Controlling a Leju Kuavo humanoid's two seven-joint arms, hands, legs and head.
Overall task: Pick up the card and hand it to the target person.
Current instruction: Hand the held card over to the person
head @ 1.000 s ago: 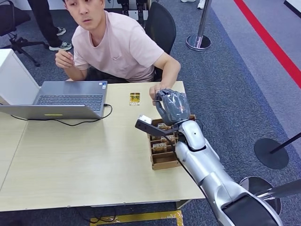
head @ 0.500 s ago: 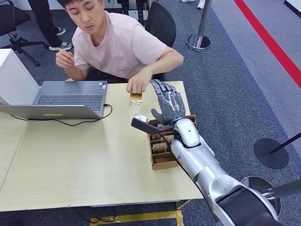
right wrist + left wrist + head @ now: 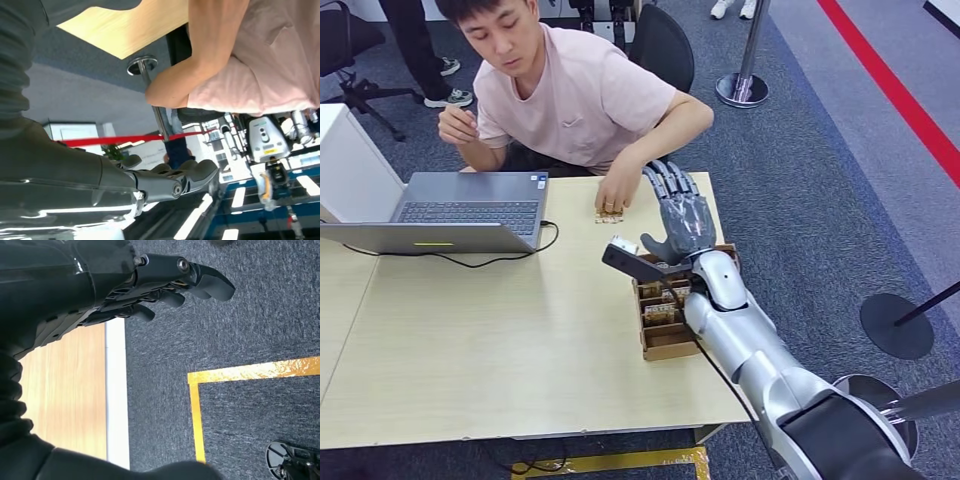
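Note:
A small yellow card (image 3: 609, 215) lies on the far side of the wooden table (image 3: 509, 330), mostly covered by the person's hand (image 3: 614, 190). The person (image 3: 569, 90) in a pink shirt leans over the table's far edge. My right hand (image 3: 682, 215) hovers above the cardboard box (image 3: 669, 335), a little to the right of the card, its fingers stretched out and holding nothing. The right wrist view has the same hand (image 3: 166, 182) bare, with the person's forearm (image 3: 177, 82) beyond it. My left hand (image 3: 166, 285) hangs over the carpet, fingers loosely extended and holding nothing.
An open laptop (image 3: 463, 210) with a black cable (image 3: 456, 260) sits at the table's far left beside a white box (image 3: 350, 170). The cardboard box holds several cards in slots. A black chair (image 3: 663, 45) and stanchion bases (image 3: 743, 88) stand on the carpet.
The person's hand moved from beside my right hand over to the card on the table and now covers it. My right hand uncurled and stretched its fingers out.

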